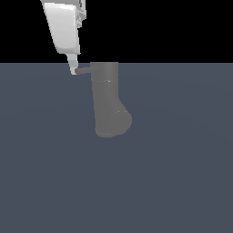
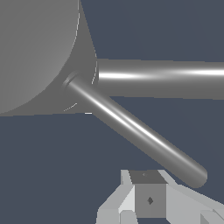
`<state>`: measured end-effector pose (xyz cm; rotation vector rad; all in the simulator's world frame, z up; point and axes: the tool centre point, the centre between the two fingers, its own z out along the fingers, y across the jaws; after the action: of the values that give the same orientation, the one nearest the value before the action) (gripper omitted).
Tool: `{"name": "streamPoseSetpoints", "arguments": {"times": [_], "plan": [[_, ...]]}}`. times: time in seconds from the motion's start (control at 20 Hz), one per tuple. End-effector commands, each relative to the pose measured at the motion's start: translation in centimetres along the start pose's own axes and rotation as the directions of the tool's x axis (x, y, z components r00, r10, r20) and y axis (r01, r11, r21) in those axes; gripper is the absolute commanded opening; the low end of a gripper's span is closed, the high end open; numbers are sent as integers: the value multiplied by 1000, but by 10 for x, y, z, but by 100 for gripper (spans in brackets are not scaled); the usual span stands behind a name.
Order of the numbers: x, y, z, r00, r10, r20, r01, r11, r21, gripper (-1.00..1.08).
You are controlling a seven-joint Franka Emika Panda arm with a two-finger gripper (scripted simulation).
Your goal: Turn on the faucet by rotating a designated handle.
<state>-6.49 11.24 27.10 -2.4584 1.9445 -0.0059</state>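
The faucet (image 1: 107, 100) is a matte grey upright cylinder with a rounded bulge low on the exterior view's right. Its handle (image 1: 83, 70), a thin grey bar, sticks out from the top toward the exterior view's left. My white gripper (image 1: 73, 69) comes down from above, its narrow fingertips right at the handle's free end. Contact cannot be judged. In the wrist view the faucet (image 2: 35, 48) fills one corner, and the handle (image 2: 135, 129) runs diagonally from it. The handle ends close beside my gripper (image 2: 148, 192), which looks shut with nothing held.
A thicker grey bar (image 2: 162, 78) also projects from the faucet in the wrist view, angled away from the handle. The faucet stands on a flat dark blue-grey floor (image 1: 182, 182) with a black backdrop behind it.
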Motion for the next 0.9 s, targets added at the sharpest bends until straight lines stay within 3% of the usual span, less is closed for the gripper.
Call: {"name": "streamPoseSetpoints", "arguments": {"times": [0.0,0.45,0.55,0.85], "plan": [[21,10,0,1000,25,-2,-25,1000,-6,-100],[47,36,-1,1000,28,-2,-28,1000,-8,-100],[33,31,0,1000,6,-3,-6,1000,-4,-100],[70,31,0,1000,13,-3,-13,1000,-5,-100]]}}
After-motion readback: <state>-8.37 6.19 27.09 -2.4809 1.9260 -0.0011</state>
